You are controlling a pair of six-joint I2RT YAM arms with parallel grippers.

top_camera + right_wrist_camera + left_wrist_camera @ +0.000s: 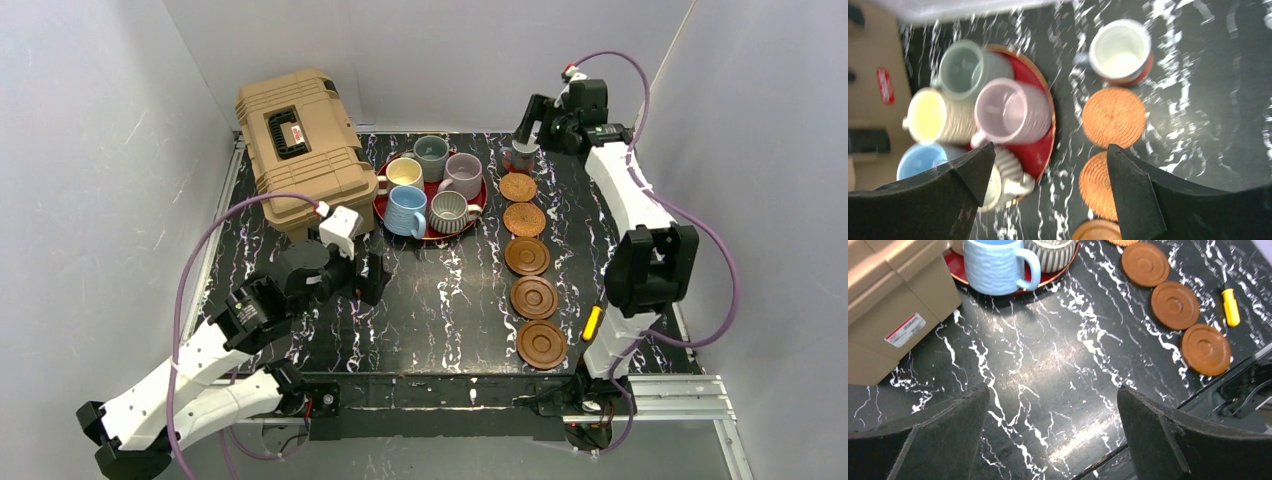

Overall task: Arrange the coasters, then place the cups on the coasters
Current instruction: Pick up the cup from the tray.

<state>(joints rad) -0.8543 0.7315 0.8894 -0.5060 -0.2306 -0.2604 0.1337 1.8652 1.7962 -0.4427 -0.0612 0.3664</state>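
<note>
Five coasters lie in a column on the right: two orange woven coasters (pixel 518 187) (pixel 1114 117), then three dark brown coasters (pixel 534 297) (pixel 1175 305). At the column's far end a small white cup (pixel 520 156) (pixel 1120 50) stands on a pinkish-red coaster whose rim (pixel 1144 70) shows under it. My right gripper (pixel 525 138) (pixel 1050 160) hovers above it, open and empty. The other five cups stand on the red tray (pixel 428 236): cream-yellow cup (pixel 404 172), grey-green cup (pixel 432 154), lilac cup (pixel 463 172), light blue cup (pixel 406 210) (pixel 998 265), ribbed grey cup (pixel 452 210). My left gripper (pixel 372 283) (pixel 1053 395) is open over bare table.
A tan hard case (pixel 300 145) (pixel 888 300) sits at the back left beside the tray. A yellow-handled screwdriver (pixel 592 322) (pixel 1231 306) lies right of the brown coasters, by the right arm's base. Grey walls enclose the black marbled table (pixel 440 300).
</note>
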